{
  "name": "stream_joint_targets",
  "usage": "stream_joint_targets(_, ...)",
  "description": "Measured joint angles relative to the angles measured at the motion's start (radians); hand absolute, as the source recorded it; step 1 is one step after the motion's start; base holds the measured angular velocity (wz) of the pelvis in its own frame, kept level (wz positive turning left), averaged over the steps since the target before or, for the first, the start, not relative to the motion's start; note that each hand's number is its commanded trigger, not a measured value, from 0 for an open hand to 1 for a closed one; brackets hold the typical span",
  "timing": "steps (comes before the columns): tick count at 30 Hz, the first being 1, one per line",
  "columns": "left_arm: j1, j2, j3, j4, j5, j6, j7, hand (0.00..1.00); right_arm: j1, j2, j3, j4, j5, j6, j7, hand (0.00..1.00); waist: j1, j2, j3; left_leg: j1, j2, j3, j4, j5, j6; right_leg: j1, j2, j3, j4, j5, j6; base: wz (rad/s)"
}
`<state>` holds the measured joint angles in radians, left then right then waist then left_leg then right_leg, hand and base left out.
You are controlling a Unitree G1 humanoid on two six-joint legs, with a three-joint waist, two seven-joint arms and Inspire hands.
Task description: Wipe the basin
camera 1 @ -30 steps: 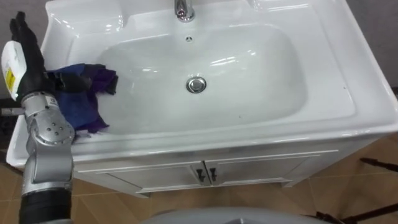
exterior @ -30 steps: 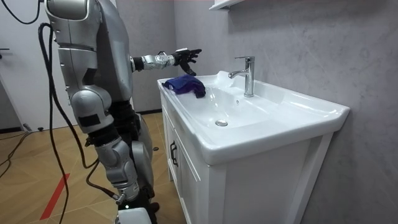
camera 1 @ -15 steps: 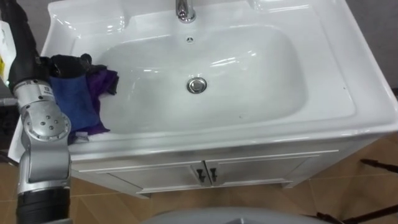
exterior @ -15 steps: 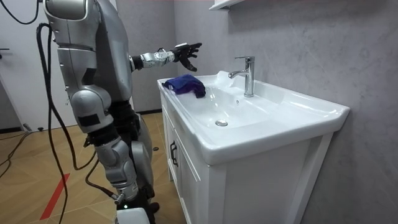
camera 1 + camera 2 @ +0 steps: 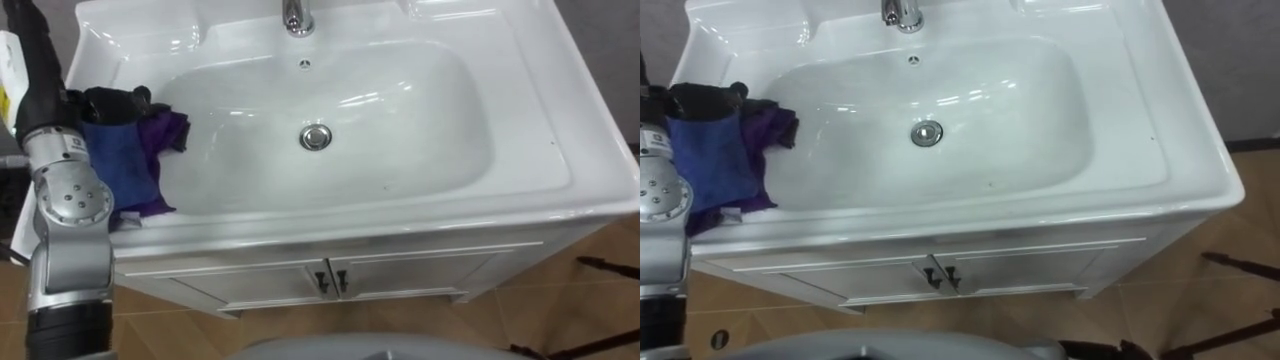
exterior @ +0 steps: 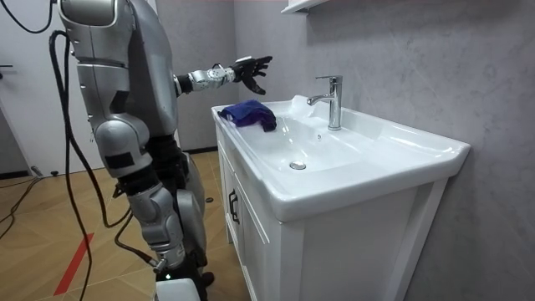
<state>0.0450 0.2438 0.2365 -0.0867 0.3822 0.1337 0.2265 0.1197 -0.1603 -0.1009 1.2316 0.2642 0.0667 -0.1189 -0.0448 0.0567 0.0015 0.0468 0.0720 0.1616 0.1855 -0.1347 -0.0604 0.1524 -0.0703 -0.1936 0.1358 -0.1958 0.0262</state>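
Where it drapes basin (image 5: pixel 560 150), crumpled blue cloth (image 5: pixel 135 165)

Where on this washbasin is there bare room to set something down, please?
The flat right rim of the white ceramic basin is bare, as is the bowl around the round chrome drain. The left rim is crowded: the crumpled blue-and-purple cloth lies there, the left robot hand open above it.
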Motion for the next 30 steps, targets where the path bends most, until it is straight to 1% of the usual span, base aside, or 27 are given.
stream_joint_targets(3,0.000,0.000,0.001,0.000,0.000,0.000,0.000,0.00,0.000,0.000,0.000,0.000,0.000,0.000,0.001,0.00,0.001,-0.001,0.0004,0.001,0.000,0.000,0.000,0.000,0.000,0.001,0.000,0.000,0.000,0.000,0.000,0.00)
stream_joint_targets(5,0.000,0.000,0.012,0.000,0.000,-0.001,0.000,0.00,0.000,0.000,-0.001,-0.002,0.002,0.000,0.001,0.00,0.005,0.001,-0.0008,0.001,0.000,0.001,0.000,0.000,0.000,0.001,0.000,0.002,0.000,0.000,0.000,-0.02)
stream_joint_targets(8,-0.001,0.000,0.061,0.000,0.000,-0.011,0.010,0.00,0.004,0.000,-0.002,-0.002,0.005,0.000,0.004,0.00,0.013,0.002,-0.0012,0.002,0.000,0.002,0.001,0.000,0.000,0.001,0.000,0.003,0.000,0.000,0.000,0.00)
stream_joint_targets(10,-0.001,0.000,0.106,0.000,-0.011,-0.012,0.044,0.00,0.008,0.000,-0.005,-0.002,0.005,-0.001,0.011,0.00,0.026,0.003,-0.0015,0.008,0.000,0.002,-0.003,0.000,0.000,0.005,0.000,0.003,0.000,0.000,0.000,0.00)
stream_joint_targets(11,-0.001,0.000,0.118,0.001,-0.026,-0.013,0.053,0.00,0.009,0.000,-0.008,-0.002,0.004,-0.001,0.012,0.00,0.029,0.003,-0.0015,0.011,0.000,0.002,-0.005,0.000,0.000,0.007,0.000,0.004,0.000,0.000,0.000,0.00)
stream_joint_targets(13,0.000,0.001,0.166,0.038,-0.111,-0.034,0.098,0.00,0.020,-0.007,-0.013,-0.002,0.001,-0.001,0.013,0.00,0.047,0.008,-0.0020,0.021,-0.001,0.005,-0.007,0.000,0.000,0.015,-0.001,0.005,0.000,0.000,0.000,-0.05)
stream_joint_targets(14,0.000,0.001,0.177,0.053,-0.133,-0.036,0.108,0.00,0.020,-0.008,-0.019,-0.003,0.001,-0.001,0.012,0.00,0.052,0.010,-0.0017,0.023,-0.001,0.005,-0.008,0.000,0.000,0.016,-0.001,0.006,0.000,0.000,0.000,0.00)
stream_joint_targets(15,0.001,0.001,0.201,0.091,-0.177,-0.037,0.130,0.00,0.024,-0.008,-0.033,-0.005,0.000,-0.001,0.011,0.00,0.056,0.017,0.0006,0.028,-0.001,0.003,-0.010,0.000,0.000,0.021,0.000,0.004,-0.001,0.000,0.000,0.00)
stream_joint_targets(16,0.004,0.001,0.220,0.133,-0.213,-0.036,0.156,0.00,0.025,-0.012,-0.041,-0.005,-0.002,0.000,0.009,0.00,0.060,0.026,0.0003,0.030,-0.001,0.004,-0.012,0.000,0.000,0.021,0.000,0.005,-0.001,-0.001,0.000,0.00)
stream_joint_targets(17,0.007,0.001,0.228,0.151,-0.233,-0.035,0.166,0.00,0.025,-0.014,-0.041,-0.006,-0.002,0.000,0.008,0.00,0.065,0.030,0.0004,0.031,-0.001,0.004,-0.015,0.000,0.000,0.021,0.000,0.004,0.000,-0.002,0.001,0.00)
stream_joint_targets(18,0.020,0.001,0.236,0.179,-0.268,-0.035,0.186,0.00,0.028,-0.018,-0.042,-0.006,0.000,0.000,0.007,0.00,0.074,0.033,-0.0001,0.034,-0.002,0.004,-0.020,0.000,0.000,0.021,0.000,0.006,0.000,-0.004,0.002,0.00)
stream_joint_targets(19,0.051,0.001,0.240,0.190,-0.293,-0.036,0.205,0.00,0.030,-0.019,-0.043,-0.006,0.001,0.000,0.007,0.00,0.076,0.034,-0.0026,0.035,-0.003,0.004,-0.021,0.000,0.000,0.021,-0.001,0.006,0.000,-0.006,0.002,0.00)
stream_joint_targets(21,0.087,0.000,0.242,0.215,-0.294,-0.039,0.234,0.00,0.032,-0.019,-0.049,-0.006,0.000,0.000,0.007,0.00,0.078,0.034,-0.0028,0.036,-0.005,-0.001,-0.021,0.000,0.000,0.021,-0.003,0.003,0.002,-0.011,0.002,0.06)
stream_joint_targets(22,0.101,-0.001,0.244,0.243,-0.311,-0.052,0.256,0.00,0.033,-0.019,-0.049,-0.006,-0.002,0.000,0.006,0.00,0.085,0.031,-0.0027,0.033,-0.005,-0.001,-0.021,0.000,0.000,0.020,-0.003,0.001,0.003,-0.012,0.002,0.06)
stream_joint_targets(23,0.111,-0.002,0.245,0.255,-0.327,-0.058,0.267,0.00,0.032,-0.018,-0.050,-0.008,-0.003,0.000,0.005,0.00,0.086,0.030,-0.0038,0.033,-0.006,-0.001,-0.020,0.000,0.000,0.020,-0.004,0.000,0.002,-0.012,0.003,0.00)
stream_joint_targets(25,0.148,-0.011,0.249,0.285,-0.405,-0.072,0.302,0.00,0.034,-0.014,-0.048,-0.018,0.006,-0.001,0.005,0.00,0.103,0.024,-0.0099,0.033,-0.008,-0.001,-0.020,0.000,0.000,0.020,-0.007,0.000,0.002,-0.012,0.004,0.00)
stream_joint_targets(26,0.156,-0.013,0.249,0.293,-0.425,-0.077,0.313,0.00,0.035,-0.013,-0.047,-0.020,0.009,-0.001,0.006,0.00,0.104,0.021,-0.0119,0.034,-0.009,-0.001,-0.020,0.000,0.000,0.021,-0.008,-0.001,0.002,-0.013,0.004,0.00)
stream_joint_targets(27,0.170,-0.018,0.250,0.317,-0.482,-0.091,0.332,0.00,0.036,-0.013,-0.040,-0.021,0.016,-0.001,0.006,0.00,0.111,0.014,-0.0156,0.034,-0.012,-0.004,-0.021,0.000,0.000,0.023,-0.009,-0.003,0.004,-0.013,0.005,0.04)
stream_joint_targets(28,0.191,-0.028,0.252,0.339,-0.540,-0.100,0.350,0.00,0.036,-0.012,-0.039,-0.026,0.019,-0.001,0.008,0.00,0.114,0.010,-0.0164,0.036,-0.014,-0.006,-0.023,0.000,0.000,0.025,-0.011,-0.004,0.005,-0.013,0.005,0.04)
stream_joint_targets(29,0.203,-0.033,0.252,0.351,-0.568,-0.103,0.358,0.00,0.035,-0.012,-0.039,-0.030,0.020,-0.001,0.009,0.00,0.114,0.007,-0.0162,0.036,-0.015,-0.007,-0.023,0.000,0.000,0.025,-0.011,-0.005,0.005,-0.013,0.005,0.04)
stream_joint_targets(30,0.212,-0.043,0.251,0.391,-0.611,-0.111,0.372,0.00,0.035,-0.011,-0.039,-0.033,0.015,-0.001,0.009,0.00,0.113,0.002,-0.0160,0.036,-0.016,-0.010,-0.023,0.000,0.000,0.026,-0.013,-0.010,0.006,-0.014,0.006,0.10)
